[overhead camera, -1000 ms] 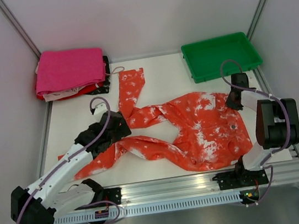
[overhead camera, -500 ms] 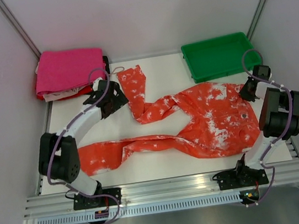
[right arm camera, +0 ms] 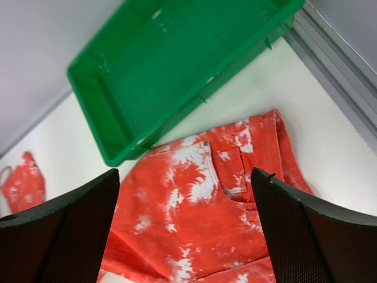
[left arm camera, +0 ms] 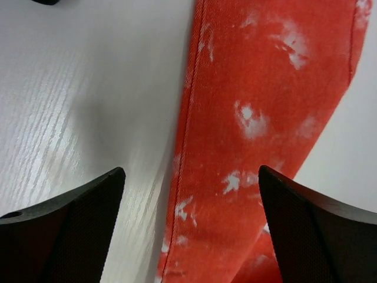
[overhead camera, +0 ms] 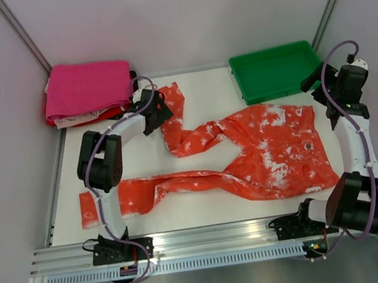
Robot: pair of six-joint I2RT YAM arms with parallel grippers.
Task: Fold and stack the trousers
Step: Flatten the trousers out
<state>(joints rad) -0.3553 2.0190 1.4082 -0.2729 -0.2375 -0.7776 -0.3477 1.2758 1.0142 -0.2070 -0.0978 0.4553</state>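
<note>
Currently, the orange-and-white trousers (overhead camera: 268,151) are seen from above lying unfolded on the white table (overhead camera: 208,100), with the waist toward the right and both legs running off to the left. One leg is bent up toward the far left corner, ending just beside a pile of folded pink cloth (overhead camera: 88,87); the other is stretched, rumpled, along the near side. The left hand (left arm camera: 191,171) is held low over the far leg's hem with its fingers spread wide, and nothing is gripped between them. The right hand (right arm camera: 185,172) is raised above the waist corner, near an empty green tray (overhead camera: 274,73), and its fingers are likewise parted and hold nothing. No fold appears to have been made yet, so the step in hand is judged to be the spreading and straightening of the garment. For the next move, the crooked far leg would probably need to be gripped at its hem and drawn straight, or laid over the near leg, while the waist is kept flat.
</note>
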